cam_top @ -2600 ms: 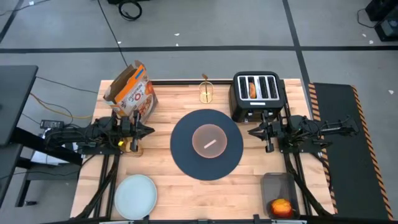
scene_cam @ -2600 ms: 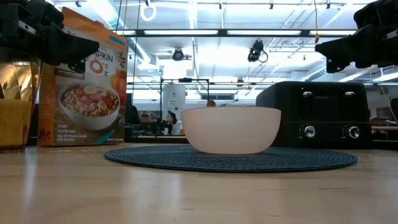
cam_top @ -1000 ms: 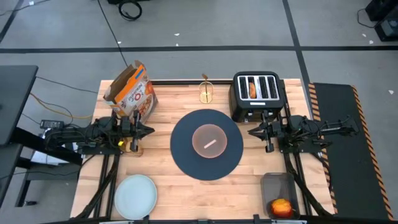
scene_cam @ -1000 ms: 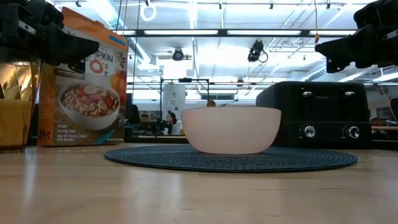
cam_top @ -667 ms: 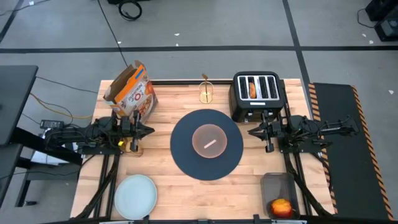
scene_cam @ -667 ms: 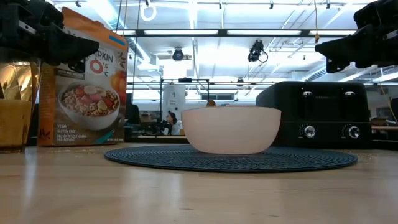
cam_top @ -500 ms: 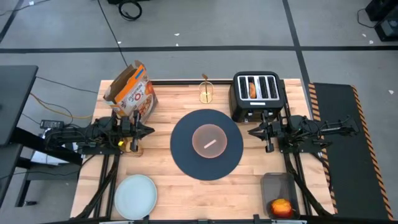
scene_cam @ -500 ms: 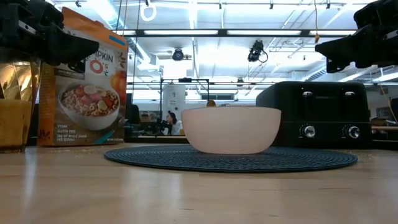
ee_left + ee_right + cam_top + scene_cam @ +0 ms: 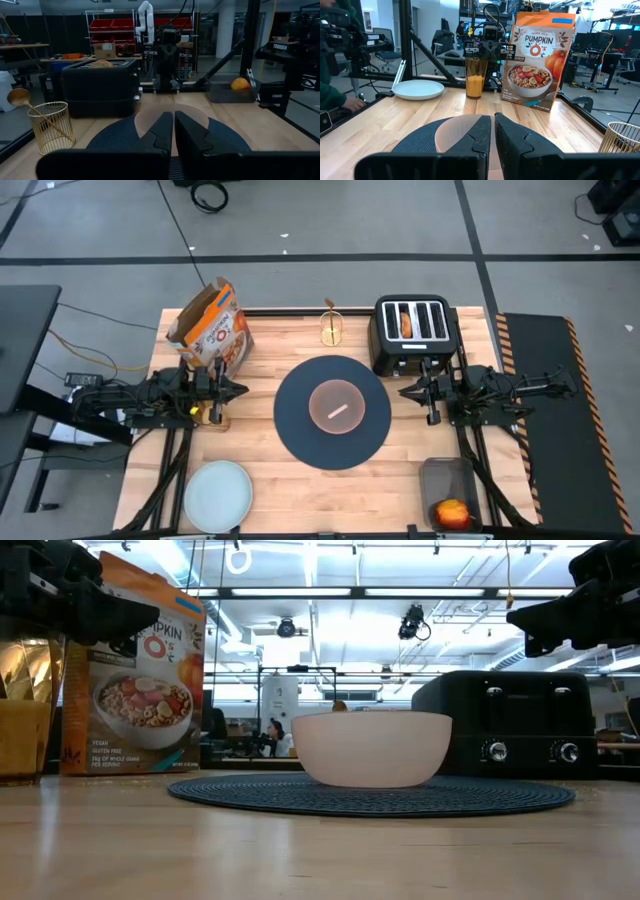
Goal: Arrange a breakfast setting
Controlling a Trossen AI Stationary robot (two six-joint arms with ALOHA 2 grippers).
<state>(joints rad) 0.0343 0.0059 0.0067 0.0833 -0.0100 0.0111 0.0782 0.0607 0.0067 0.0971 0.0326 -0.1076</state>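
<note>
bowl centred on placemat; plate waiting at seven o'clock on counter. left gripper at nine, right gripper at three, both pinched closed, empty. best to spread fingers wide, then approach plate rim low and level.

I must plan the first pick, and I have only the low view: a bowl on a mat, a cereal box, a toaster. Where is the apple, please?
Observer: The red apple lies in a dark tray at the table's right corner, on your camera's side.
Operator: And the plate? I cannot see it either.
Observer: The pale-blue plate sits at the opposite left corner on the same side, with nothing on it.
Operator: Are the grippers open and ready?
Observer: No, both are shut and hold nothing. The left gripper and the right gripper face each other across the dark-blue placemat.
</note>
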